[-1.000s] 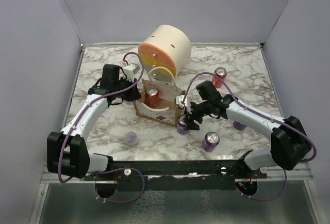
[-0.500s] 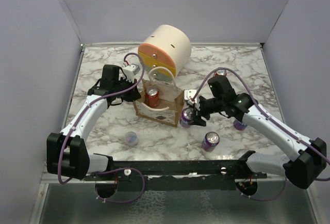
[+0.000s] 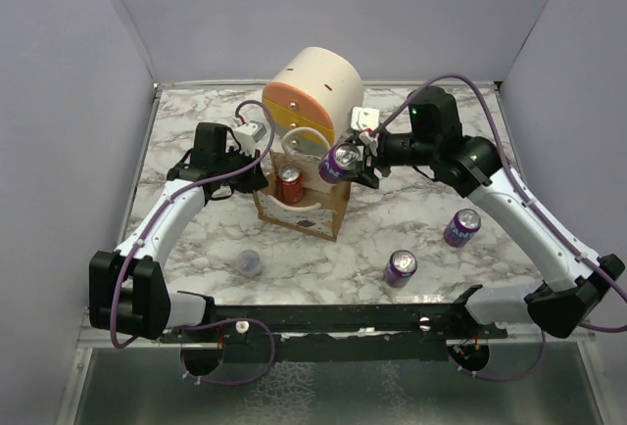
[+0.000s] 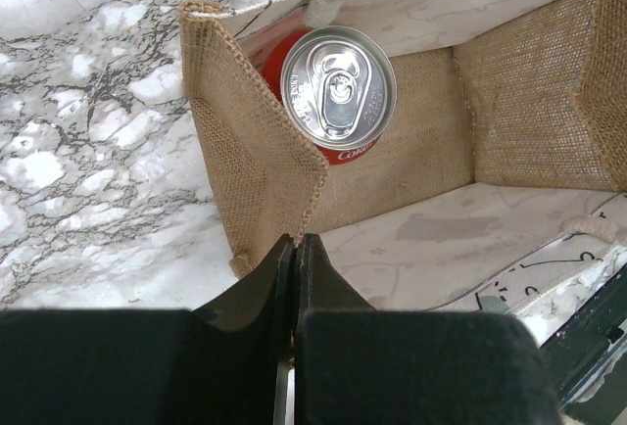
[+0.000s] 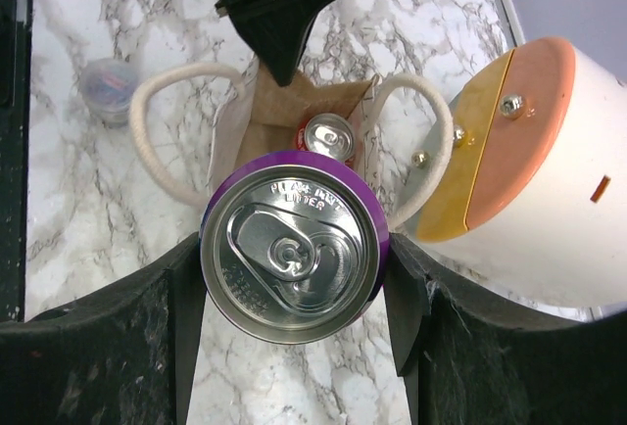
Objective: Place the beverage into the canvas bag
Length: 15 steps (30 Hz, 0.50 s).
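Purple can [image 3: 342, 163] in R jaws above canvas bag [image 3: 302, 215]; L jaws pinch rim.

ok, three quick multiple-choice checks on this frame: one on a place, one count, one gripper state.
1. Relative to the canvas bag, where is the purple can in the right gripper?
A) lying beside it
B) held in the air over it
C) down inside it

2. How many cans are inside the bag?
A) one
B) none
C) three

3. The left gripper is:
A) open, touching nothing
B) shut on a second purple can
C) shut on the bag's rim

Key:
1 B: the right wrist view looks past the held can down into the open bag.
2 A: only the red can stands in it.
3 C: the left wrist view shows its closed fingers pinching the burlap edge.
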### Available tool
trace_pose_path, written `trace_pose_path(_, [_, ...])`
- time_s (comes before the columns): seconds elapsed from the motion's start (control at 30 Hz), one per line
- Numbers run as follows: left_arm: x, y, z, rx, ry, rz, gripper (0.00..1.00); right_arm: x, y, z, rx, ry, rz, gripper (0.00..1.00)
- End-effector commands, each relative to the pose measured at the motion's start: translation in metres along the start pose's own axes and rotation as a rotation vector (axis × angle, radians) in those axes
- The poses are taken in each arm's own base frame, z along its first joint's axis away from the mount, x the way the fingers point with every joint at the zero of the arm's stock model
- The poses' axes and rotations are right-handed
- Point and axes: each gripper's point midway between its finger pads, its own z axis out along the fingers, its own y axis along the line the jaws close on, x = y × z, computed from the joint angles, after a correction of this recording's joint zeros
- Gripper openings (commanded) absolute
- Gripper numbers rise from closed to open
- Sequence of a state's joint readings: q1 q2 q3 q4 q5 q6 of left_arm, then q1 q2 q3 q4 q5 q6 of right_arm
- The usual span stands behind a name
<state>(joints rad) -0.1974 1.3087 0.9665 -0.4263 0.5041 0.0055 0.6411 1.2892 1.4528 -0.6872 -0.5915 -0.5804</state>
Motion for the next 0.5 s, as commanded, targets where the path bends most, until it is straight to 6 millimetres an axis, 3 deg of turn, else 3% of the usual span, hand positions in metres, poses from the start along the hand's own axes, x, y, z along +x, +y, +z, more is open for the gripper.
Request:
trace_pose_path(0.0, [0.001,0.000,0.000,0.005,-0.002,-0.010,0.00,-0.036,-0.025,0.015,0.018,-0.109,-0.011,0.01])
trace_pose_path(0.27, [0.001,-0.004,-0.001,0.016,-0.010,-0.015,0.00,-0.013,-0.034,0.057,0.002,-0.065,0.046,0.01])
trace_pose_path(0.47, [0.002,-0.003,0.000,0.017,-0.005,-0.016,0.00,0.011,-0.030,0.085,-0.012,-0.013,0.064,0.01])
